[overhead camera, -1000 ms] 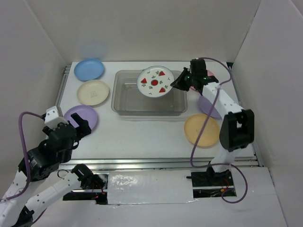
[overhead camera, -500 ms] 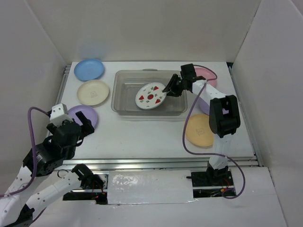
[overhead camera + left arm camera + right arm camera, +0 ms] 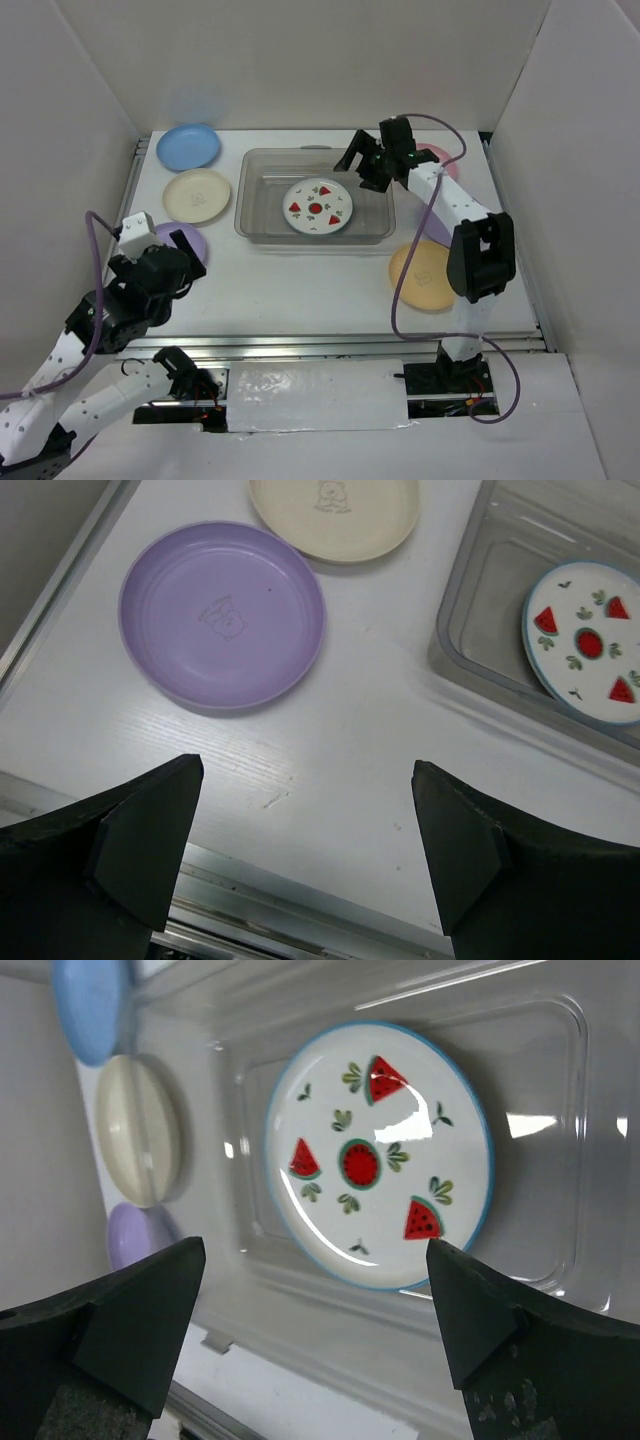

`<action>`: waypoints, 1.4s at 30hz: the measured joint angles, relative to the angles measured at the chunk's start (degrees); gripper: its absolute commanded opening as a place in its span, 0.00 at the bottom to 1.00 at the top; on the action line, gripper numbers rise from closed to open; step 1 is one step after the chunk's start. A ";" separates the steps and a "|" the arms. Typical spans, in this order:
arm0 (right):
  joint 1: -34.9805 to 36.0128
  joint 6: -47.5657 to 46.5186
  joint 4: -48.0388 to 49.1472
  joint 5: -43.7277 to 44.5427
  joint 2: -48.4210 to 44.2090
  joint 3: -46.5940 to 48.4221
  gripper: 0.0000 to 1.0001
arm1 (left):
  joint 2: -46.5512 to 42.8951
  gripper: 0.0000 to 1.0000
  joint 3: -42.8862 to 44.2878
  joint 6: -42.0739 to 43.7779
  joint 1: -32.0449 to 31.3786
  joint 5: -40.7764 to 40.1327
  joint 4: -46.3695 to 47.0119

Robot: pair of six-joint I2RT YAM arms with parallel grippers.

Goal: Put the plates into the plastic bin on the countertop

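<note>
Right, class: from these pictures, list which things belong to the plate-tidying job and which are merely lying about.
Belongs to the job:
plastic bin
watermelon plate, already lying in the bin
blue plate
cream plate
purple plate
orange-yellow plate
pink plate, partly hidden
countertop

Merely there:
silvery sheet at the near edge
purple cables
</note>
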 measured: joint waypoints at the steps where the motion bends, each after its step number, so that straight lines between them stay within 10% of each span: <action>1: 0.28 -0.17 -0.17 0.76 -1.16 0.24 1.00 | 1.92 0.99 0.61 -2.32 0.24 -0.44 -1.25; 8: 8.87 -2.80 2.62 4.76 -24.90 -8.26 1.00 | 14.01 0.99 3.30 -14.56 6.88 4.90 -3.15; 15: 15.56 -3.89 6.56 0.66 -42.99 -21.66 1.00 | 20.33 0.99 -5.75 -13.33 54.49 32.59 11.50; 19: 17.14 -4.00 6.82 -0.63 -46.95 -27.52 1.00 | 26.82 0.99 -8.33 -12.28 65.68 40.74 15.19; 33: 18.27 -4.20 9.29 -7.76 -56.33 -36.72 1.00 | 44.83 0.93 -11.76 -9.09 73.85 49.92 28.81; 41: 16.70 -3.43 11.43 -9.55 -58.05 -38.16 1.00 | 50.29 0.68 -11.30 -8.35 72.06 48.00 29.68; 42: 16.55 -3.41 11.41 -9.62 -58.14 -38.34 1.00 | 50.53 0.54 -11.23 -8.35 72.06 47.78 29.62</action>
